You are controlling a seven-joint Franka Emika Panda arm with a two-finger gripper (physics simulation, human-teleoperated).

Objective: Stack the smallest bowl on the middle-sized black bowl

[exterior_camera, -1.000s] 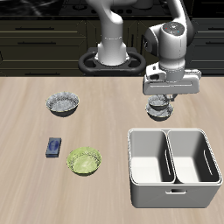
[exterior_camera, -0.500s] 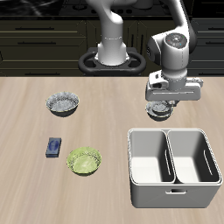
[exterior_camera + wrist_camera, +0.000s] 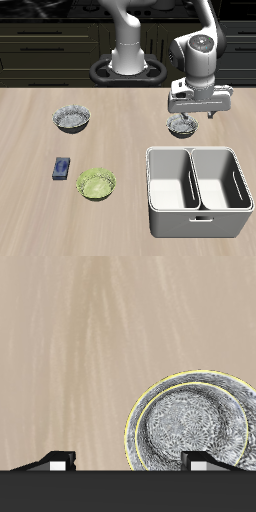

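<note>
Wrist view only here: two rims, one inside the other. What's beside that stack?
Observer: A white two-compartment bin stands just in front of it, toward the table's front edge.
Operator: Pincer touching the bowls?
Observer: The exterior view shows the pincer open above the smallest bowl, which sits inside the middle-sized black bowl. It looks clear of both.
Operator: Any other bowls?
Observer: Two. A larger dark bowl sits far across the table, and a green bowl is nearer the front edge.
</note>
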